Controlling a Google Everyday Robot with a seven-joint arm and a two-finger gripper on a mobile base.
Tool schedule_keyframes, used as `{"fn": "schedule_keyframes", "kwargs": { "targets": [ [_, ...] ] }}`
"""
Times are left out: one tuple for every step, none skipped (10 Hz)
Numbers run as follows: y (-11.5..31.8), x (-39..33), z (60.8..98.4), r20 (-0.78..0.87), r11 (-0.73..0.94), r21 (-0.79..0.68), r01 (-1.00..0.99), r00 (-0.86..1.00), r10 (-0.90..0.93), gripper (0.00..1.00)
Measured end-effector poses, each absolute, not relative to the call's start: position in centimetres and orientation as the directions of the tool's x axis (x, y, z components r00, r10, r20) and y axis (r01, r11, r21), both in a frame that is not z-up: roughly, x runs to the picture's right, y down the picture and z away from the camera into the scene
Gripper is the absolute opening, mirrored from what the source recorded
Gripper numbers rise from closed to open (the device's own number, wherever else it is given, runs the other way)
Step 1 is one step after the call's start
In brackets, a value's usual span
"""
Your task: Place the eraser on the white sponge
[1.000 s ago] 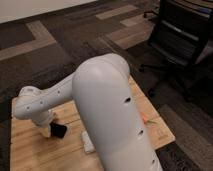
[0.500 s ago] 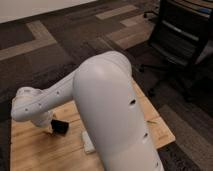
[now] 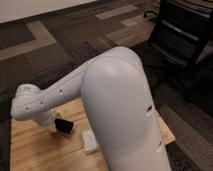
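Tool point(image 3: 54, 125) worked desk's point(image 3: 30, 152) left, grip untellable | eraser point(image 3: 64, 126) looked rigid, light: pinch long edges | white sponge point(image 3: 90, 141) lay just right.

High camera looks down past arm point(image 3: 120, 110) onto end effector point(image 3: 56, 125) over table point(image 3: 30, 152).

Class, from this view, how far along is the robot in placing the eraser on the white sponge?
Done: the eraser sits tilted at the gripper, apparently picked up. In hand: bringing it across to the white sponge, which lies bare close by. Left: setting the eraser down on it and letting go.
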State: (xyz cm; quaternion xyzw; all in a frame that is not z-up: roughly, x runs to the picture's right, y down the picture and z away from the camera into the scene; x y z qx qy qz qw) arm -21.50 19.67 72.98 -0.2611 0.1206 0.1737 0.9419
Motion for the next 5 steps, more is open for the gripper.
{"fn": "schedule_keyframes", "kwargs": {
  "targets": [
    [20.4, -20.1, 72.9, -0.361, 0.78, -0.447, -0.439, 0.886, 0.292, 0.0],
    [21.4, -18.6, 72.5, -0.408, 0.748, -0.441, -0.496, 0.853, 0.325, 0.0],
    [22.1, -17.0, 72.0, -0.458, 0.716, -0.421, -0.557, 0.812, 0.363, 0.0],
    [22.4, -15.5, 71.5, -0.494, 0.695, -0.394, -0.601, 0.776, 0.392, 0.0],
    [22.3, -14.6, 71.0, -0.515, 0.685, -0.371, -0.627, 0.753, 0.41, 0.0]
  ]
}}
